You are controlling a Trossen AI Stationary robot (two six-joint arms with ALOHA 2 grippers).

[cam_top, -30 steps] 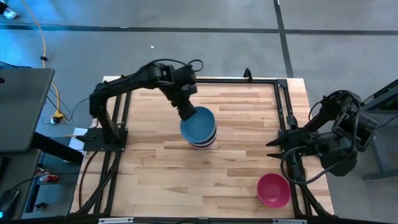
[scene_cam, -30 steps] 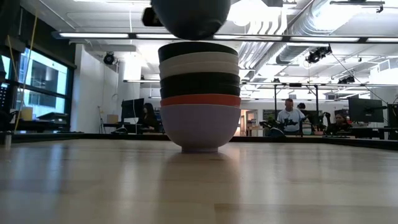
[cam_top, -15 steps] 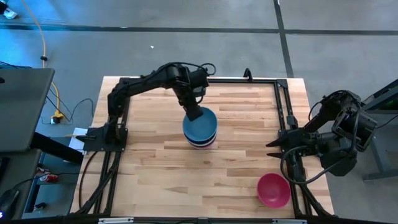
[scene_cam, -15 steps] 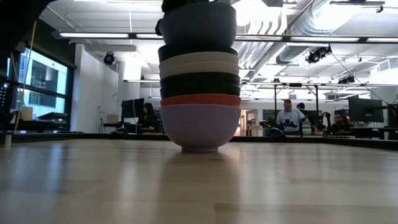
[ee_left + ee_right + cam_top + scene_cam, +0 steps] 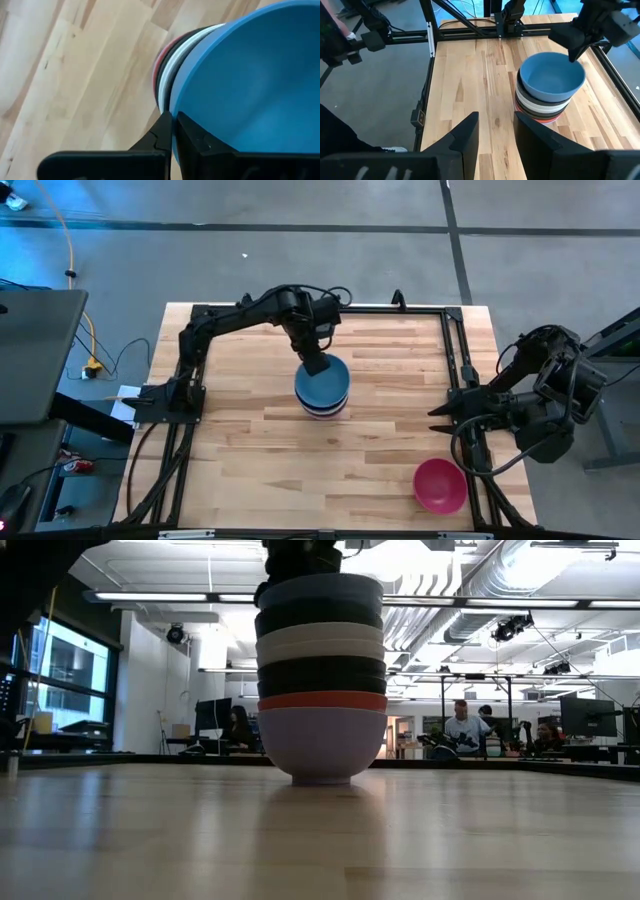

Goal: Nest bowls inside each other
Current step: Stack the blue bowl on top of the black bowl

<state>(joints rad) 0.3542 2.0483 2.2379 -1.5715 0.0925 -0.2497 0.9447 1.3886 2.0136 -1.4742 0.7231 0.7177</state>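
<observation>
A stack of nested bowls [image 5: 322, 388] stands on its lavender bottom bowl [image 5: 320, 745] mid-table, with red, black and white rims above it. The light blue bowl [image 5: 322, 380] sits on top, nested in the stack [image 5: 550, 85]. My left gripper [image 5: 316, 364] is shut on this bowl's far-left rim. The magenta bowl [image 5: 440, 485] stands alone by the table's near right corner. My right gripper [image 5: 445, 410] waits open at the table's right edge, touching nothing. My left gripper [image 5: 173, 131] pinches the light blue bowl's rim [image 5: 181, 95] on its far-left side, with one finger inside the bowl and one outside. The fingers come from above, pointing down. The bowl sits level in the stack, resting in the black bowl [image 5: 320, 618] beneath it.
A black frame [image 5: 455, 350] runs along the table's far, left and right edges. Bare wood [image 5: 260, 460] lies near and to the left of the stack. People sit in the room [image 5: 465, 730] beyond the table.
My left gripper has come down and shifted slightly toward the table's right, still shut on the light blue bowl. The bowl, which hung clear above the stack, has sunk into the top black bowl and levelled out. The stack itself has stayed put.
</observation>
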